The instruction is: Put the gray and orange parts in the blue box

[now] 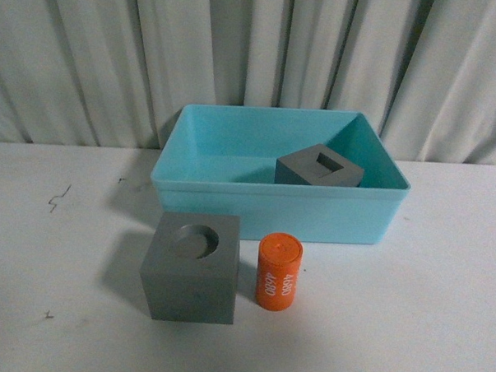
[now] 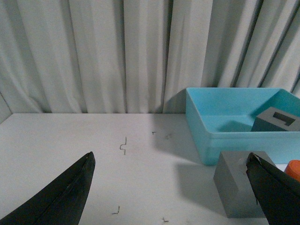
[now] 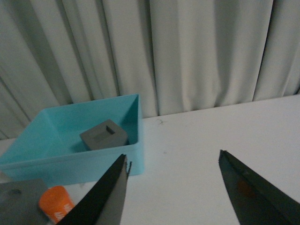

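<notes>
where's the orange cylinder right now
In the front view the orange cylinder stands upright on the table, just right of the gray cube with the round recess and in front of the blue box, not in it.

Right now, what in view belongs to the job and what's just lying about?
Job: blue box; rectangular-recess cube inside it; round-recess cube and orange cylinder outside, in front.
Just there: curtain; table; scuff marks.

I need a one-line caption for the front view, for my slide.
One gray cube lies in the blue box; the other cube and the orange cylinder stand before it.
</notes>
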Motion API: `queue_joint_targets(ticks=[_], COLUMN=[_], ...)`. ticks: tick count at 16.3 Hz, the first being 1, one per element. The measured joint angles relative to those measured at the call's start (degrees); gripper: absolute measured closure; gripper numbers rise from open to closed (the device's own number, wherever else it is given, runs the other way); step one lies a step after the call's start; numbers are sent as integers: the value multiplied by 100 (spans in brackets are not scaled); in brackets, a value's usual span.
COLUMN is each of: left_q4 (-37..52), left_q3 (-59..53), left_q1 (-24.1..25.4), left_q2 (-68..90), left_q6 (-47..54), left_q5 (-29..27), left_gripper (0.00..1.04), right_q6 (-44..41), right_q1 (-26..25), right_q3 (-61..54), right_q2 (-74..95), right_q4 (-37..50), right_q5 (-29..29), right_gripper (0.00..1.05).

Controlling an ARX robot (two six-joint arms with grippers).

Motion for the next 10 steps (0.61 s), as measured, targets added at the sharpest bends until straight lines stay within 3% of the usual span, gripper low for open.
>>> queue_joint_targets(ticks=[1,3,4,10], left_q4=[-2,0,-2,-2], left_q3=[0,0,0,0], left_q1=[-4,-4,-4,-4], left_q2=[0,0,0,0], left_q6=[2,0,0,0], left_q5=[2,-2,2,2], left_gripper=[7,7,7,7], right_q6=[-238,-474,-560,-577], right_q1=[-85,-750,-737,-737], right_q3=[-39,-201,-376,-625], right_q2=[-129,-511,-879,-1676], right_q4=[-7,-166,-409,-822], right_q5=[-68,-664,-752,-750], right_gripper=[57,85,103,103])
